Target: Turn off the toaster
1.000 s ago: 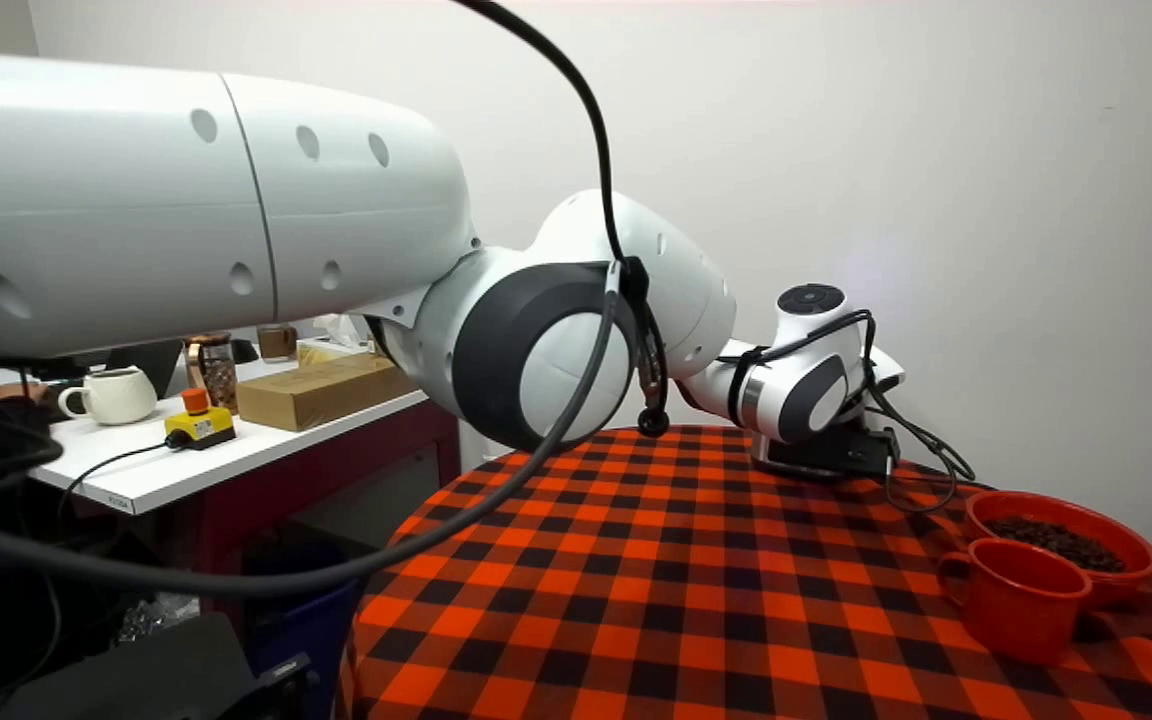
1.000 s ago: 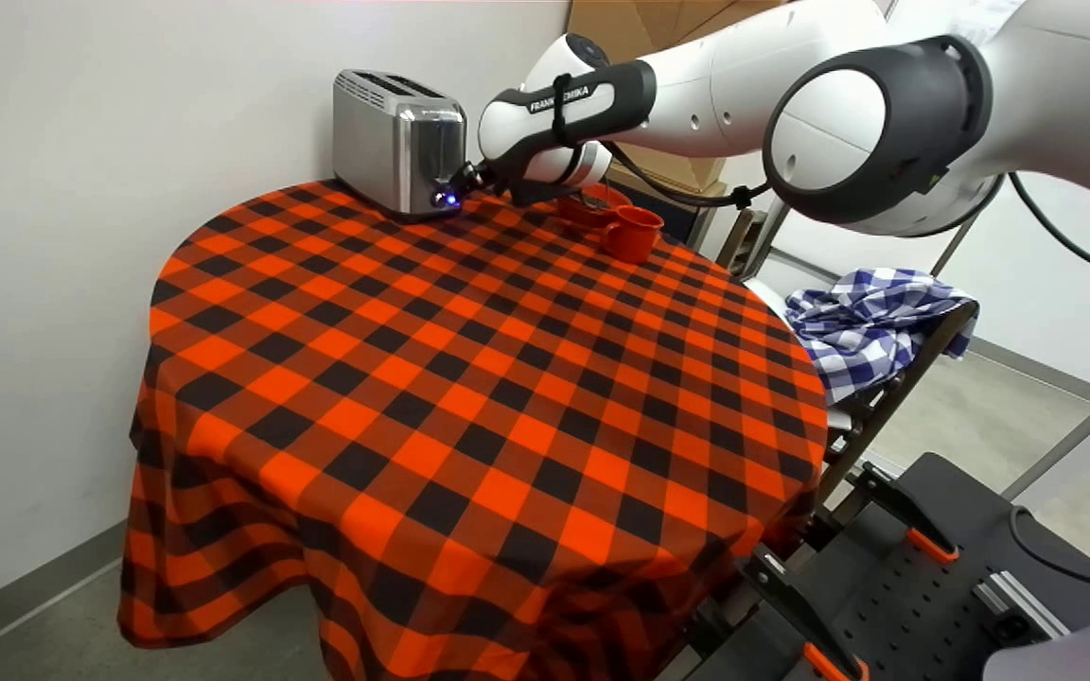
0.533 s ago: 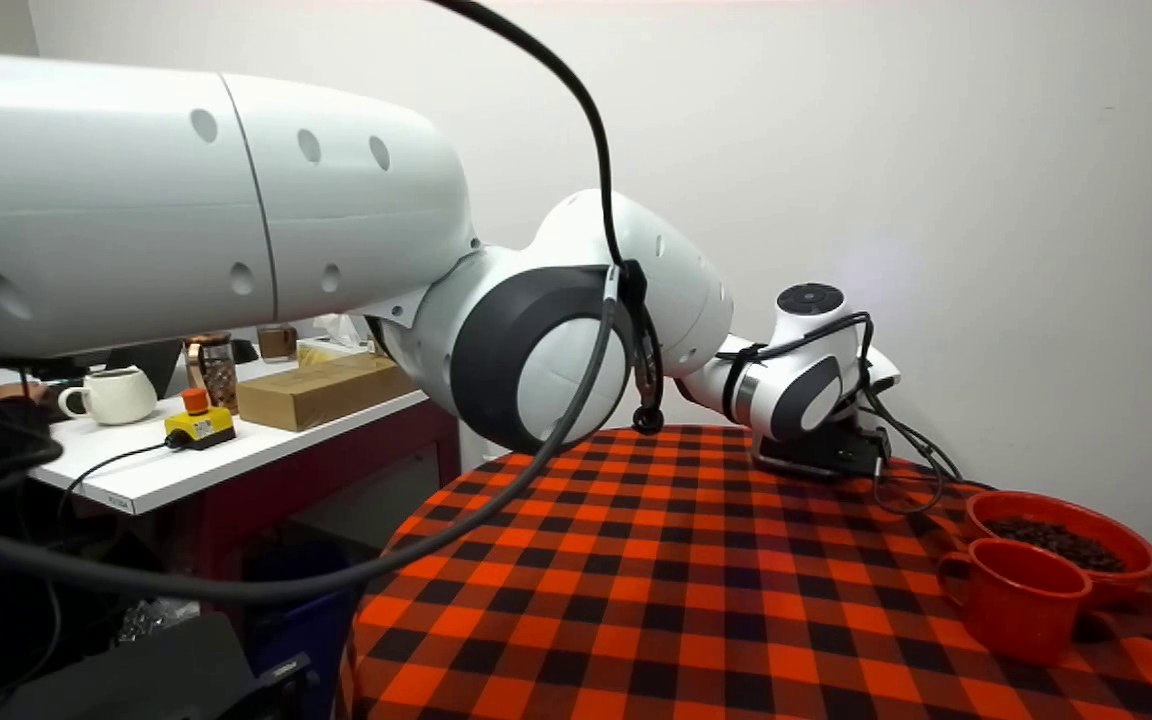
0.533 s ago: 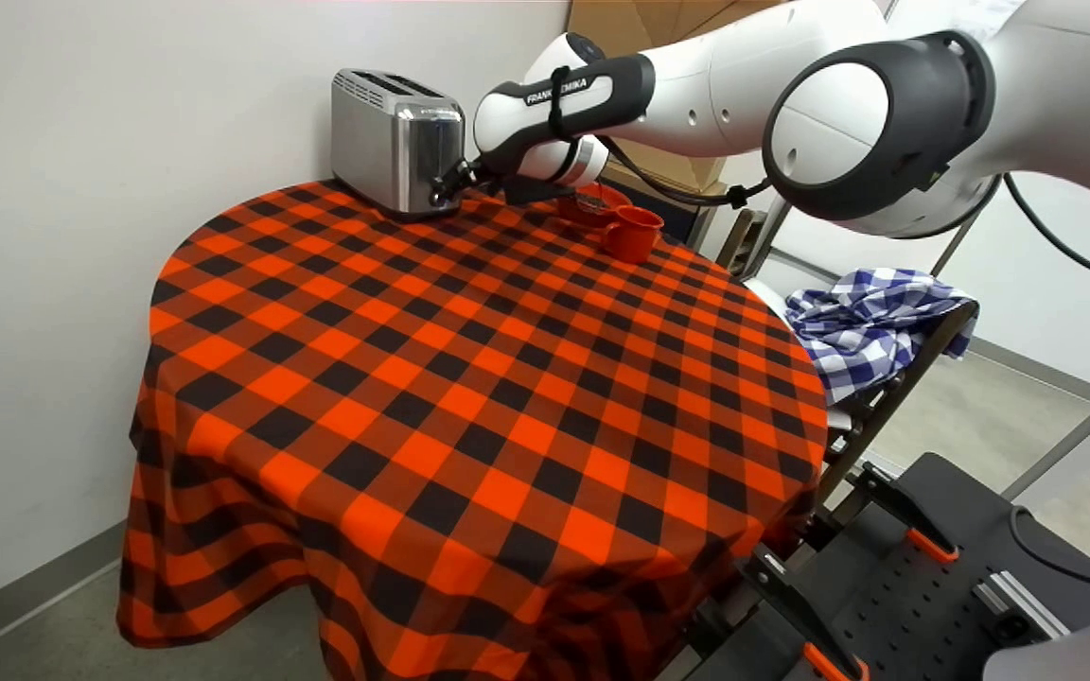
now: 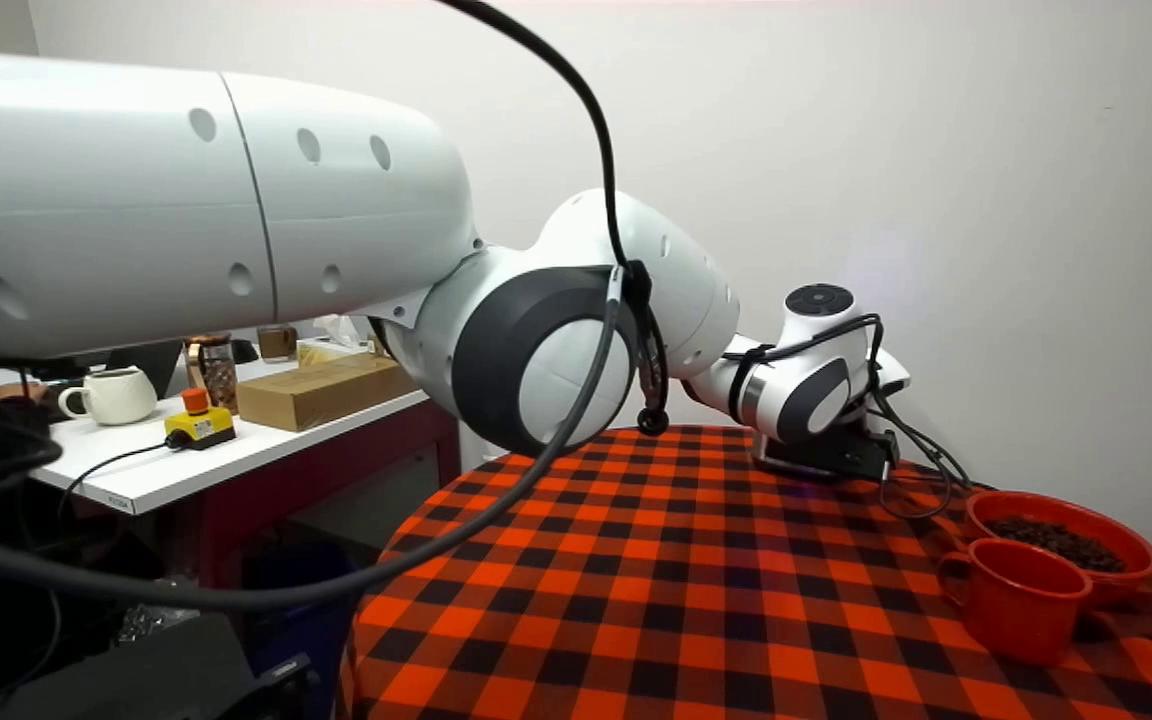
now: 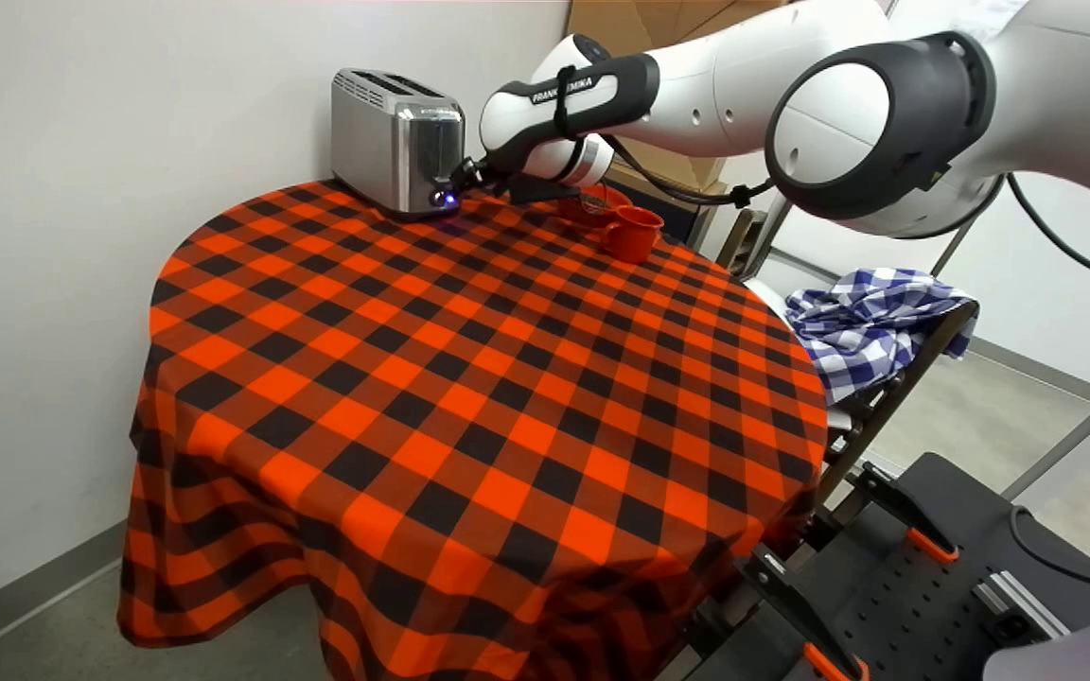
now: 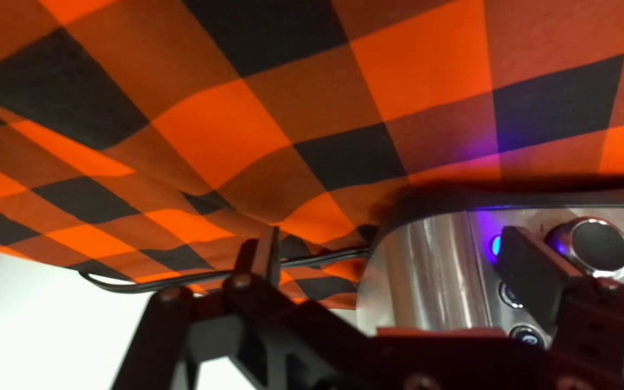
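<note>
Tool [image 7: 390, 249] has fingers [image 7: 531, 281] apart, 1 in front of the toaster [image 6: 367, 142], btwn its lit blue light [image 7: 494, 246] & knob [image 7: 600, 246] in wrist view; can't tell if touching. Toaster sits upright on checked counter [image 6: 488, 378], nr wall [image 6: 176, 95]. Red mug [image 5: 1026, 605] is just beside red bowl [image 5: 1126, 535] w/ dark bits [image 5: 1056, 543].

The toaster [image 6: 395, 147] blocks the jaws ahead; free room lies over the tablecloth [image 6: 469, 397].
</note>
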Controlling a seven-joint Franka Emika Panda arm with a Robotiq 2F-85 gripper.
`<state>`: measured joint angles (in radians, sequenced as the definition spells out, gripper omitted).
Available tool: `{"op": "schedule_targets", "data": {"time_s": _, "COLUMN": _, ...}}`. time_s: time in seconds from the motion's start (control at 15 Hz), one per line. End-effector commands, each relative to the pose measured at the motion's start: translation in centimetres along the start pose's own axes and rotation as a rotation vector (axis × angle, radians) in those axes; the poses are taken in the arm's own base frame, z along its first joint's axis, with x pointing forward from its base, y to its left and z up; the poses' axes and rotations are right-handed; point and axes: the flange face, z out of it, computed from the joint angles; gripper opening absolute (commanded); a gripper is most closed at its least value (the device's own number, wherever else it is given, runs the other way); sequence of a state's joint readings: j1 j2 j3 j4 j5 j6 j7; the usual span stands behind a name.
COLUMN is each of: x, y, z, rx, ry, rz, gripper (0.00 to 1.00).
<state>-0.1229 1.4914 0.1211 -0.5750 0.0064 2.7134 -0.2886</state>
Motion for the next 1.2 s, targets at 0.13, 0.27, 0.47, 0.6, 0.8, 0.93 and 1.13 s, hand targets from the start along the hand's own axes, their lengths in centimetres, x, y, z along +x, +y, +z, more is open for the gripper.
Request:
{"op": "schedule_targets", "data": {"time_s": 0.13, "x": 0.07, "y": 0.27, "z": -0.09, "rx": 0.018, "ry": -0.029, "rz": 0.029, "gripper": 1.0}}
{"op": "schedule_targets", "data": {"time_s": 0.27, "x": -0.08, "y": 0.02, "z": 0.06, "rx": 0.038, "ry": -0.056, "rz": 0.028, "gripper": 1.0}}
{"op": "schedule_targets", "data": {"time_s": 0.47, "x": -0.23, "y": -0.02, "z": 0.16, "rx": 0.04, "ry": -0.081, "rz": 0.029, "gripper": 1.0}}
{"op": "schedule_targets", "data": {"time_s": 0.6, "x": -0.19, "y": 0.15, "z": 0.11, "rx": 0.022, "ry": -0.071, "rz": 0.027, "gripper": 1.0}}
{"op": "schedule_targets", "data": {"time_s": 0.8, "x": -0.09, "y": 0.34, "z": 0.0, "rx": -0.001, "ry": -0.039, "rz": 0.017, "gripper": 1.0}}
{"op": "schedule_targets", "data": {"time_s": 0.93, "x": 0.0, "y": 0.24, "z": -0.05, "rx": -0.012, "ry": -0.004, "rz": 0.007, "gripper": 1.0}}
{"op": "schedule_targets", "data": {"time_s": 1.13, "x": 0.13, "y": -0.43, "z": -0.04, "rx": -0.011, "ry": 0.033, "rz": 0.001, "gripper": 1.0}}
